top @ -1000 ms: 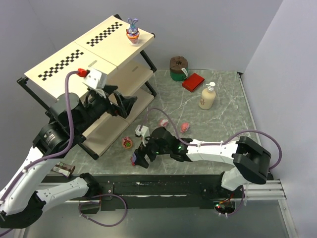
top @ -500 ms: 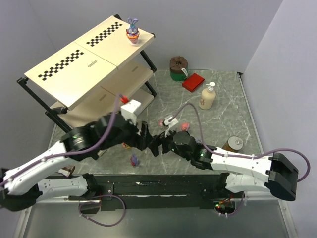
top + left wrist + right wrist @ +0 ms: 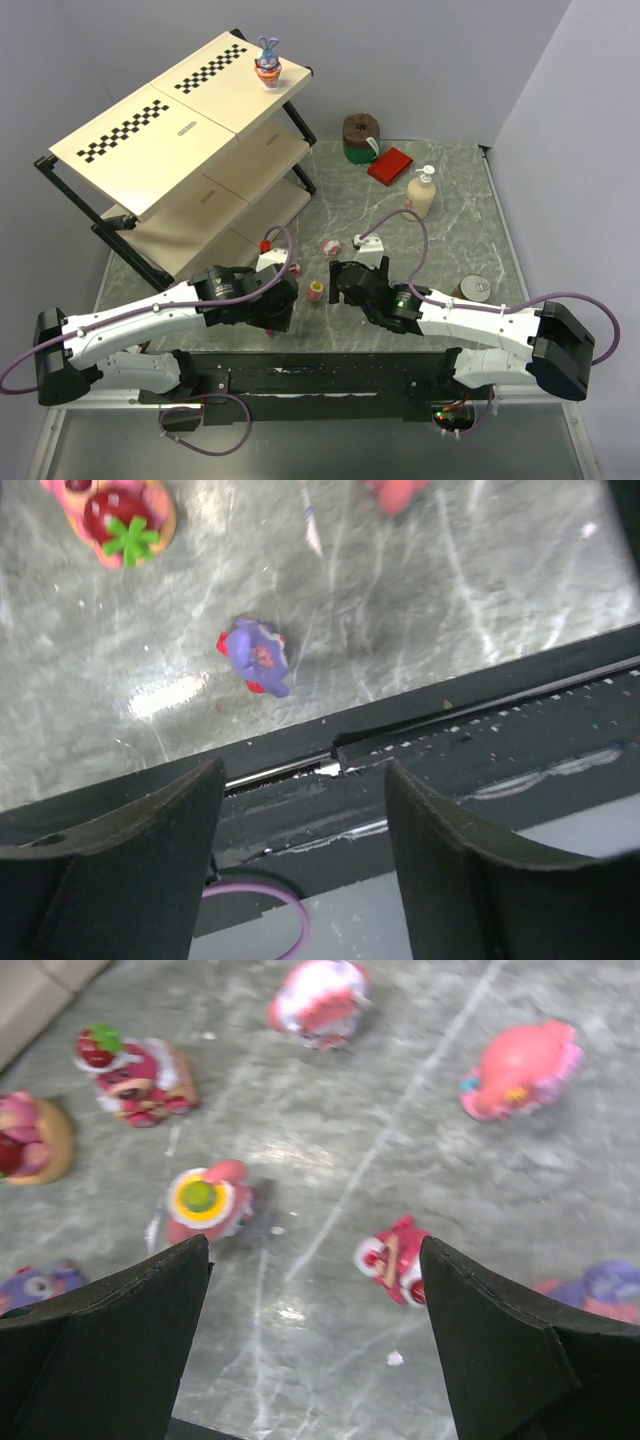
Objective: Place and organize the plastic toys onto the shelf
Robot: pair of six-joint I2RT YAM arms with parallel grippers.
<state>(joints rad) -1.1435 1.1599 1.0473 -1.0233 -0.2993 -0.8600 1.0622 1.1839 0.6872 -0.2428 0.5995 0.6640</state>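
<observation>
The left hand (image 3: pixel 302 772) hangs low over the near edge of the bench (image 3: pixel 430 600). Its fingers are spread wide with nothing between them. Just beyond its fingertips a fallen bunny (image 3: pixel 256 657), purple on a red base, lies on its side close to the black rail. Farther off, at the top corner of the left wrist view, sits a strawberry toy (image 3: pixel 120 510) with a green leaf on top.

The right hand (image 3: pixel 315 1245) is likewise wide open and empty, pointed down at the marble. Near the finger on that view's left stands a cupcake (image 3: pixel 205 1203) with a yellow-green centre. Near the other finger a red piece (image 3: pixel 395 1258) lies on its side. Beyond them are a berry piece (image 3: pixel 135 1075), a pink-white toy (image 3: pixel 322 998) and a pink toy (image 3: pixel 520 1070), all apart from one another. Purple shapes at both lower edges are probably more bunnies, but the fingers hide most of them.

From above, the two hands face each other near the front of the bench, with the cupcake between them. The shelf (image 3: pixel 170 165) stands at the back left, and one bunny (image 3: pixel 267 62) stands upright at the far corner of its top board. A bottle (image 3: pixel 420 195) and a can (image 3: pixel 470 289) stand on the bench's right side.
</observation>
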